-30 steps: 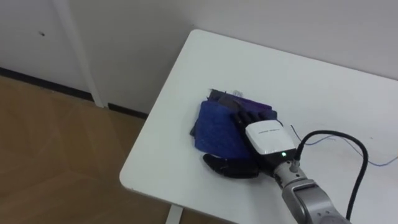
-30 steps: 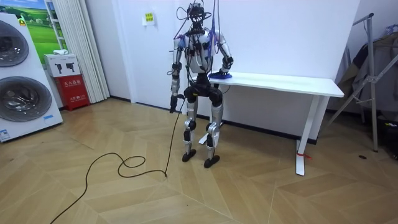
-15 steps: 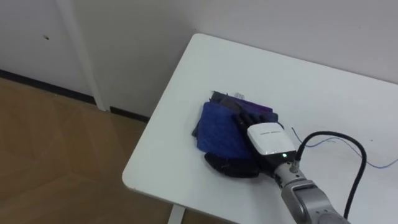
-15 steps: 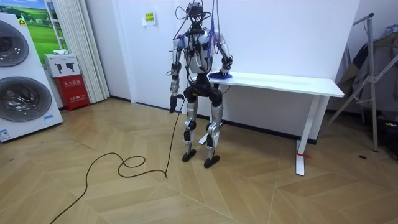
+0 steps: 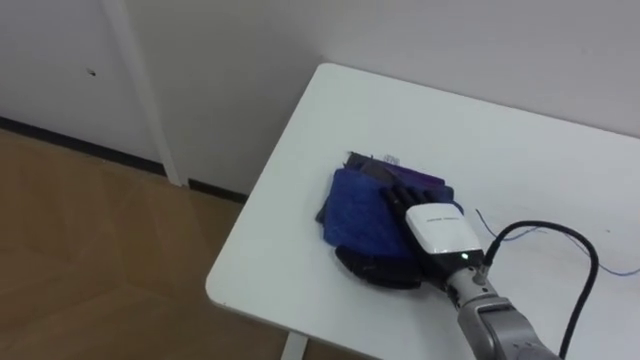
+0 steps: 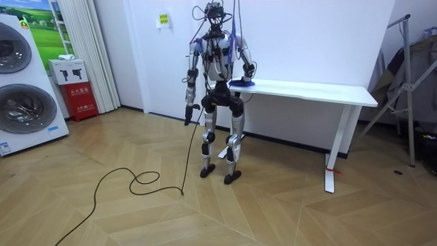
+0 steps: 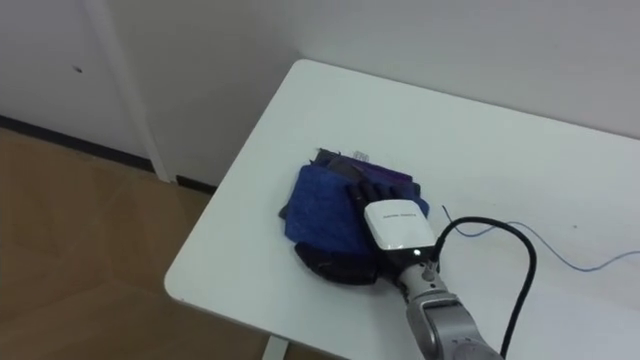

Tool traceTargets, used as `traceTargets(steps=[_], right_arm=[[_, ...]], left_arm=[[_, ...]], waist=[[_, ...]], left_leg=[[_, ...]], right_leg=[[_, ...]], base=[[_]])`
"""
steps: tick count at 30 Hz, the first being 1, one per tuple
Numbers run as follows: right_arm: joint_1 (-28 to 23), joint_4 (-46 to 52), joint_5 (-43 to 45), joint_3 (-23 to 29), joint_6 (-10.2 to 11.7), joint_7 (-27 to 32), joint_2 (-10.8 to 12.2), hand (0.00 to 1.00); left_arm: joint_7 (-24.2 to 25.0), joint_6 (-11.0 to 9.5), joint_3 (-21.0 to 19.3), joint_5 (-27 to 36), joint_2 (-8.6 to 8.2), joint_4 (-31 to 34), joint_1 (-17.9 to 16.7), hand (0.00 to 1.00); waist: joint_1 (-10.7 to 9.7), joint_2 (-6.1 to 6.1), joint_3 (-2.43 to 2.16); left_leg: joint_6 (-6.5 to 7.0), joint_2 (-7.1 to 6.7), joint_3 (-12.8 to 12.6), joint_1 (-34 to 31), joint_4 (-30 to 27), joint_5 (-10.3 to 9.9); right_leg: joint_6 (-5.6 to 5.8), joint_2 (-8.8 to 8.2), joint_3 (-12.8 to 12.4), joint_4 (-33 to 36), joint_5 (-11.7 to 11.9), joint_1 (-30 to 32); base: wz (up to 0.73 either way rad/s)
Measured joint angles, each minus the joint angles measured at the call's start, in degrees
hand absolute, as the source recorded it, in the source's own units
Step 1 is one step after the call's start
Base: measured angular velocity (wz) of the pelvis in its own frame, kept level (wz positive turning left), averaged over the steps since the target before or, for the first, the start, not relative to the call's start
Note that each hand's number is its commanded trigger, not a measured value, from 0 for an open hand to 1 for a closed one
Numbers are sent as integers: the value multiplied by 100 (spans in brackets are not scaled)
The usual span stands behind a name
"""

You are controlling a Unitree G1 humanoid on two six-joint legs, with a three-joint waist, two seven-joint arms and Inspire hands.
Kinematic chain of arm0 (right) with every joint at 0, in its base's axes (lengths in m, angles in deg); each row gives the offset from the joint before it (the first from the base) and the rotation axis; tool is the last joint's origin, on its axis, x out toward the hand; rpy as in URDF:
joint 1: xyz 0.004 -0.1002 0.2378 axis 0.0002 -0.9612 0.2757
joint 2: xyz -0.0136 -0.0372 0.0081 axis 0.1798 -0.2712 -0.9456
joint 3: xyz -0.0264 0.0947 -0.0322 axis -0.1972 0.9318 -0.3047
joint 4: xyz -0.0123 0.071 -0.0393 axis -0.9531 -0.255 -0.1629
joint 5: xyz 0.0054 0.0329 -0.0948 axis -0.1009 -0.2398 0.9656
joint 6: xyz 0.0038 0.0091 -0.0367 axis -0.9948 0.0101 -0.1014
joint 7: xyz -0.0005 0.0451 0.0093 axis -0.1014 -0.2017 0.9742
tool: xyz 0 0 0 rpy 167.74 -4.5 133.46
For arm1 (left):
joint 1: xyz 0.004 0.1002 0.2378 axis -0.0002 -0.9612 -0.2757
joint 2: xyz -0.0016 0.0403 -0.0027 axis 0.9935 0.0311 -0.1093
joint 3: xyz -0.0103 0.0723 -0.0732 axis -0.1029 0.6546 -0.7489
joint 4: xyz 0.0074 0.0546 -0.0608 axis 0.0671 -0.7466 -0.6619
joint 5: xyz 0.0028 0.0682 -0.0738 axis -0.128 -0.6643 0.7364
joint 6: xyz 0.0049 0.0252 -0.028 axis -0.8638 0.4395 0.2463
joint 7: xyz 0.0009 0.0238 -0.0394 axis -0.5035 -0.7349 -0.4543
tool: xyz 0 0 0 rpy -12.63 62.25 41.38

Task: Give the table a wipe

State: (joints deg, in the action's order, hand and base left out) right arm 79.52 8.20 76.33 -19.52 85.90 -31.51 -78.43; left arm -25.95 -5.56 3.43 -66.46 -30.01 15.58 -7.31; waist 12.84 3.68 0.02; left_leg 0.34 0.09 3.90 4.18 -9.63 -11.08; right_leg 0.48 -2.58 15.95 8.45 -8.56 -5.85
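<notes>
A dark blue cloth (image 5: pixel 358 205) lies bunched near the left end of the white table (image 5: pixel 500 130), a darker purple fold showing at its far side. My right hand (image 5: pixel 440 228) rests flat on top of it, open, fingers straight and pressing down, thumb spread along the cloth's near edge. The right eye view has the same cloth (image 7: pixel 320 205) under that hand (image 7: pixel 397 225). In the room view I stand at the table's (image 6: pixel 321 91) left end, right arm stretched over it, and my left hand (image 6: pixel 187 113) hangs at my side.
The table's left edge and near corner (image 5: pixel 222 290) lie close to the cloth, with wooden floor below. A thin blue thread (image 5: pixel 510 222) lies on the tabletop right of my hand. A wall runs behind the table. Washing machines (image 6: pixel 20 89) and a red box (image 6: pixel 80 99) stand far off.
The eye view has shifted slightly as the camera moved. My right hand stays flat on the cloth. In the room view my left arm swings a little outward.
</notes>
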Motion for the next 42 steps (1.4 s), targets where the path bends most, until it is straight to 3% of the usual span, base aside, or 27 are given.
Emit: traceTargets(steps=[11, 19, 31, 42], right_arm=[[3, 59, -45, 87, 4, 38, 12, 0], [18, 55, -254, 347, 181, 93, 24, 0], [20, 42, -442, 589, 175, 101, 28, 0], [20, 28, -570, 708, 36, 93, 27, 0]], left_arm=[[-22, -1, -114, 3, -72, 60, -19, 0], [85, -13, -115, 9, -73, 61, -58, 0], [287, -20, -150, 9, -73, 45, -38, 0], [359, -4, -235, 10, -75, 49, -75, 0]], waist=[[26, -16, 16], [10, -29, 32], [19, -13, 43], [2, -14, 42]], left_leg=[[21, -6, -2, 1, 4, -14], [23, -8, -2, -2, 21, -16], [33, -7, -1, -12, 18, -23], [50, -6, 1, -54, 9, -36]], right_leg=[[15, -9, 6, 3, -19, 2], [28, -19, 20, 5, -33, 7], [37, -27, 80, 6, -39, 7], [38, -34, 140, 13, -39, 26]], base=[[0], [0], [1], [0]])
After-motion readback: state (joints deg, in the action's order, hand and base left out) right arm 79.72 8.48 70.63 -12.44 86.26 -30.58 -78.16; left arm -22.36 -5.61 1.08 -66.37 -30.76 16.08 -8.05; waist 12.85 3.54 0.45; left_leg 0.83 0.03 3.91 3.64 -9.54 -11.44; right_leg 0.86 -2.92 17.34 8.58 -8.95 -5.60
